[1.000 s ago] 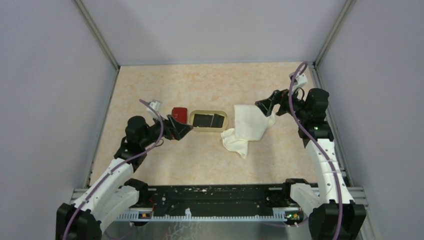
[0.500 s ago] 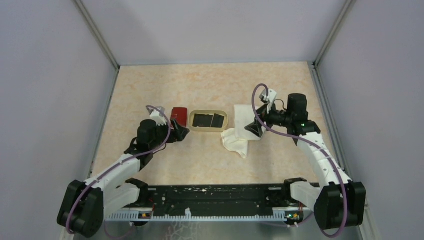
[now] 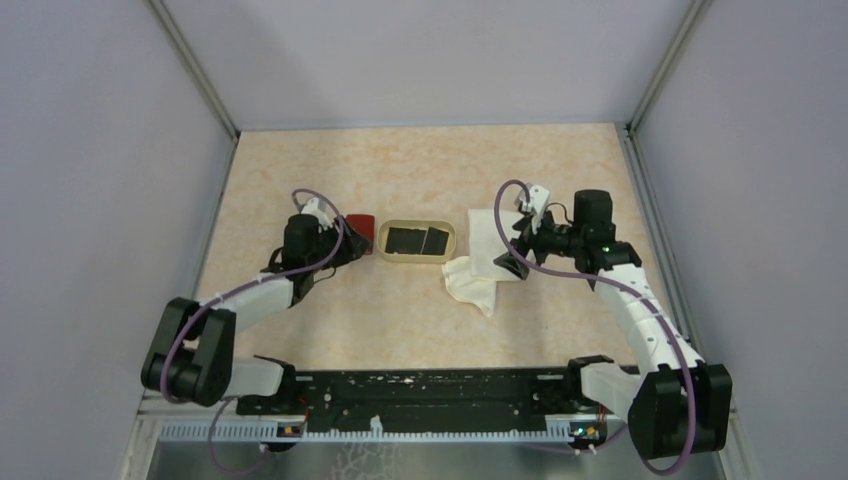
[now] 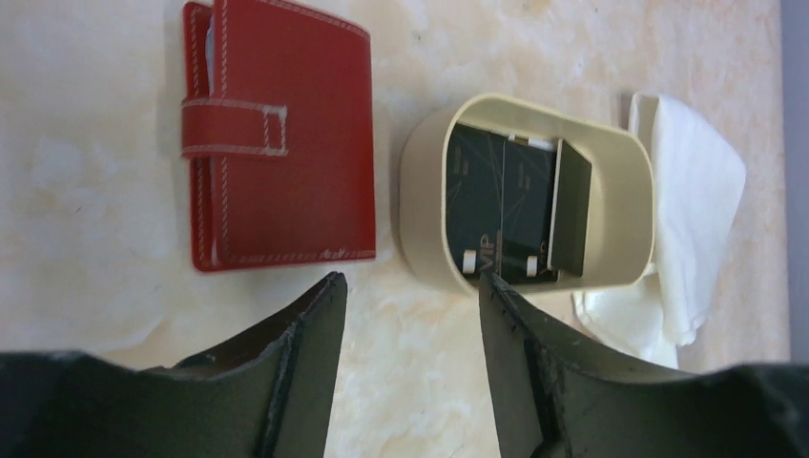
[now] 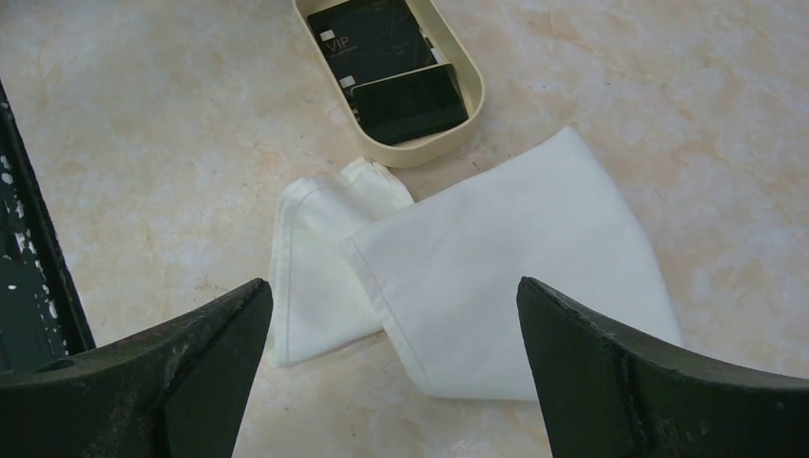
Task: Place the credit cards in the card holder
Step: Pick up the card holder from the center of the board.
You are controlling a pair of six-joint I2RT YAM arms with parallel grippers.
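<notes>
The red card holder (image 3: 360, 231) lies closed on the table, its strap fastened, left of a tan oval tray; it also shows in the left wrist view (image 4: 286, 143). Black credit cards (image 3: 420, 240) lie inside the tray, one leaning on its edge, and show in both wrist views (image 4: 501, 205) (image 5: 386, 57). My left gripper (image 3: 343, 248) (image 4: 410, 286) is open and empty, just short of the gap between holder and tray. My right gripper (image 3: 512, 262) (image 5: 393, 296) is wide open and empty, well above the white cloth.
The tan oval tray (image 3: 383, 240) (image 4: 420, 181) (image 5: 472, 95) sits mid-table. A crumpled white cloth (image 3: 480, 250) (image 5: 515, 277) (image 4: 696, 200) lies right of it. Grey walls enclose the table on three sides; a black rail (image 3: 430, 390) runs along the near edge.
My left gripper has come down beside the card holder. My right gripper has swung from the back right down over the cloth.
</notes>
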